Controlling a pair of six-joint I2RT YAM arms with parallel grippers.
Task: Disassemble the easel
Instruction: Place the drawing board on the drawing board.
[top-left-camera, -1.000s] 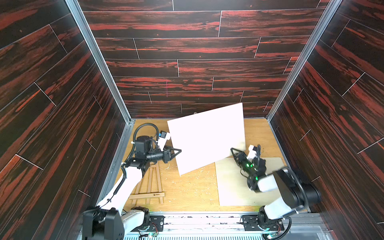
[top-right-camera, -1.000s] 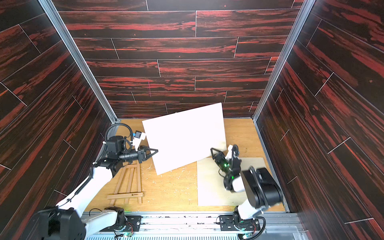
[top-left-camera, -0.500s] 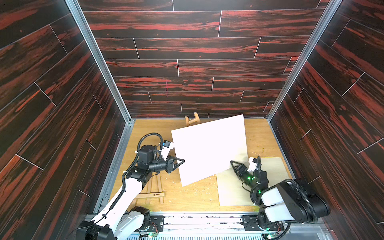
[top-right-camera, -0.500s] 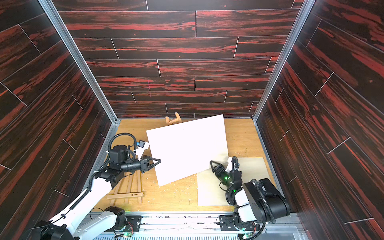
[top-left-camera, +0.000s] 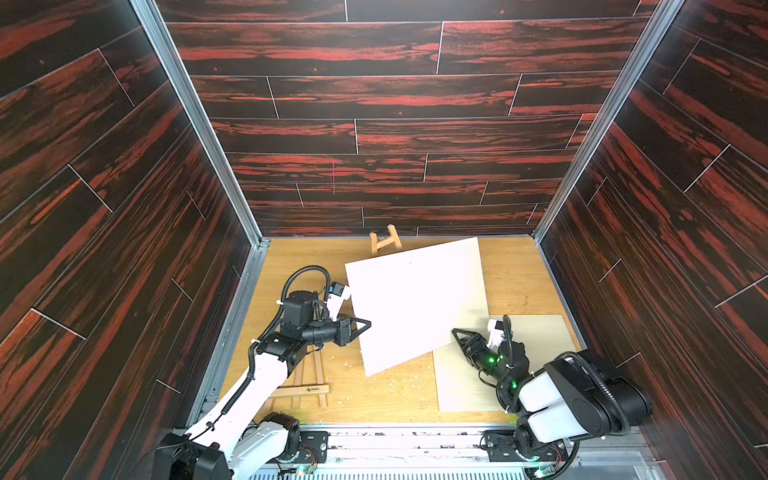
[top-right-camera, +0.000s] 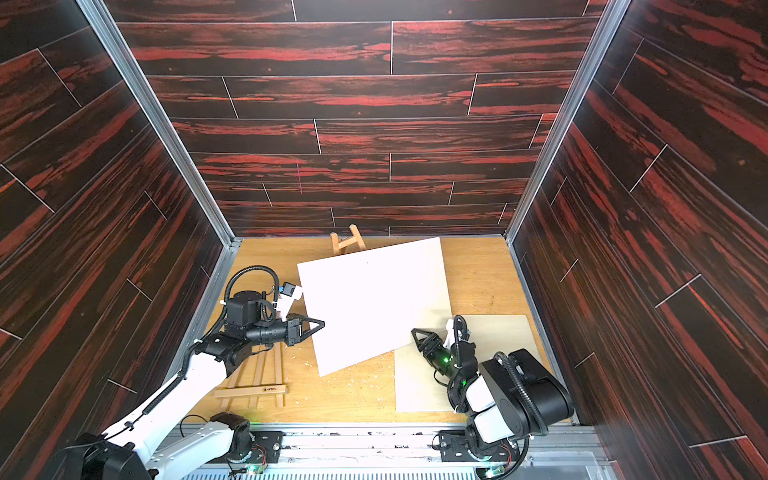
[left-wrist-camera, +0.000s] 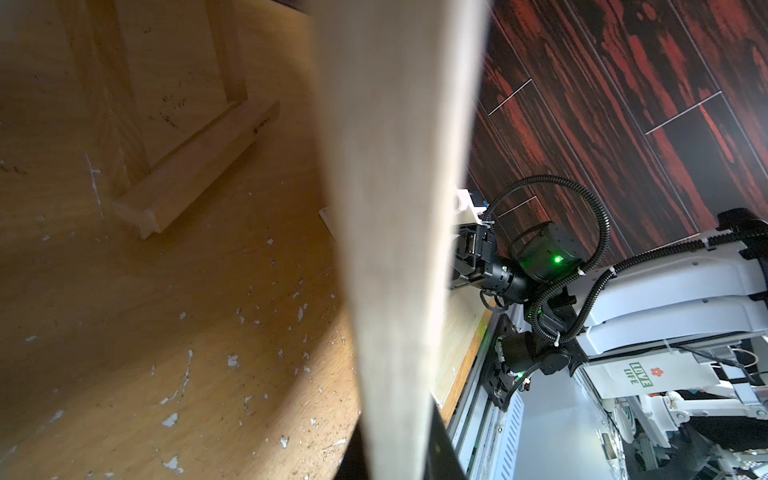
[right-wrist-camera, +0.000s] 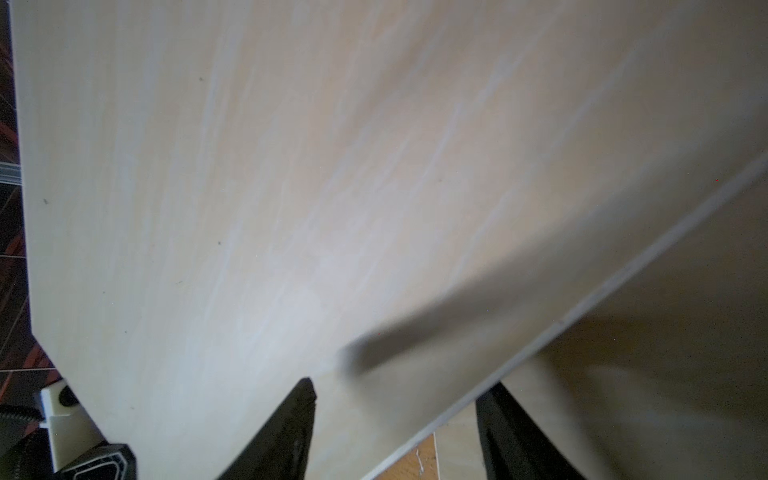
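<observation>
Clenching the white board (top-left-camera: 415, 303) edge are the left jaws; right jaws straddle it, released.

Matt pale board (top-left-camera: 415, 299), bare wooden easel (top-left-camera: 305, 389)

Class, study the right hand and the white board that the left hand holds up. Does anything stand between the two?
Nothing visible does. The right hand is open, and its fingers straddle the lower edge of the board, one on each face. The left hand grips the left edge.
</observation>
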